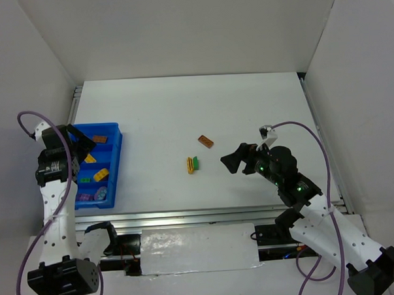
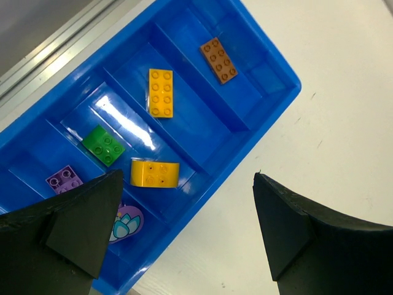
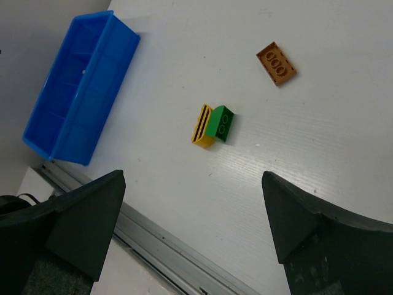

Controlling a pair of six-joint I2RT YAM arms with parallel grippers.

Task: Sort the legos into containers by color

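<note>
The blue tray (image 1: 117, 157) stands at the table's left, and my left gripper (image 1: 82, 144) hovers open over it. Seen from the left wrist, the tray (image 2: 245, 132) holds a brown-orange brick (image 2: 218, 59), a yellow brick (image 2: 161, 92), a green brick (image 2: 104, 145), a curved yellow piece (image 2: 154, 173) and a purple brick (image 2: 64, 180). The left gripper (image 2: 188, 178) holds nothing. Mid-table lie a brown-orange brick (image 1: 205, 142), a yellow brick (image 1: 190, 165) and a green brick (image 1: 196, 162) touching it. My right gripper (image 1: 235, 157) stands open and empty just right of that pair (image 3: 193, 175).
A purple flower-printed piece (image 2: 126, 222) lies in the tray's end compartment. A metal rail (image 1: 187, 216) runs along the table's near edge. White walls close in the left, back and right sides.
</note>
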